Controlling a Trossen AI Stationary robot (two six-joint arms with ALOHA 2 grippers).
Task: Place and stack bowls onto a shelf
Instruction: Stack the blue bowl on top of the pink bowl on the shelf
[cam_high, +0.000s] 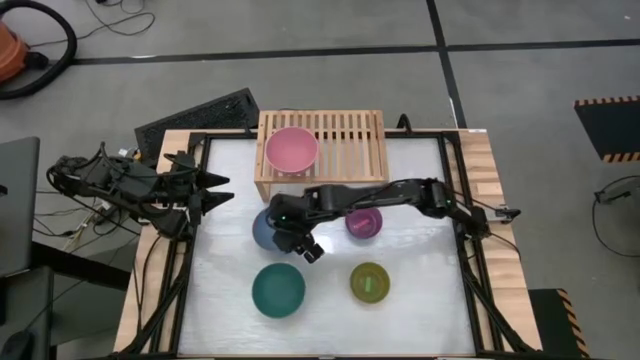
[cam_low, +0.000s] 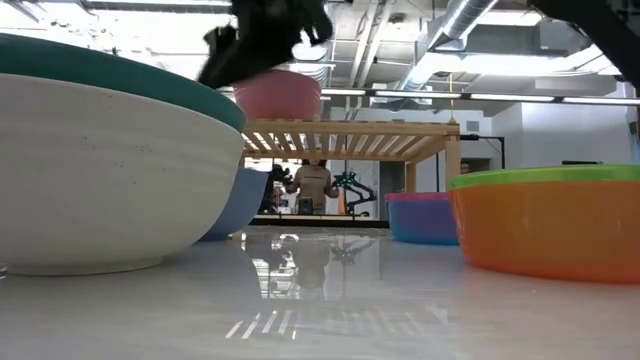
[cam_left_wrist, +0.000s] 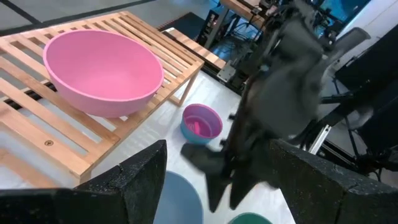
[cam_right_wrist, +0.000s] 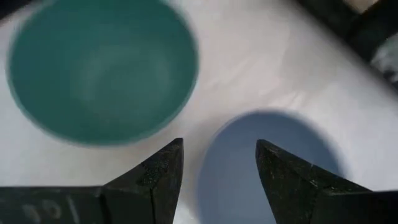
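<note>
Right gripper (cam_high: 309, 246) hangs above the middle of the tabletop (cam_high: 420, 310), fingers spread with a clear gap, nothing between them. In the right wrist view the blue-grey bowl (cam_right_wrist: 267, 165) lies directly below the fingertips and just ahead of them; the teal bowl (cam_right_wrist: 99, 68) sits further out, apart from it. No contact between fingers and either bowl.

From above: blue-grey bowl (cam_high: 268, 229) is left of tabletop centre, partly under the right arm. Teal bowl (cam_high: 278, 290) is toward the near edge, the olive-green bowl (cam_high: 370, 283) to its right. The purple bowl (cam_high: 362, 224) is near the centre, partly under the arm.

The shelf (cam_high: 350, 140) stands at the far edge; the pink bowl (cam_high: 292, 150) rests upright on its slats at the left end.

Left gripper (cam_high: 222, 190) waits at the left edge of the tabletop, fingers wide, holding nothing.
</note>
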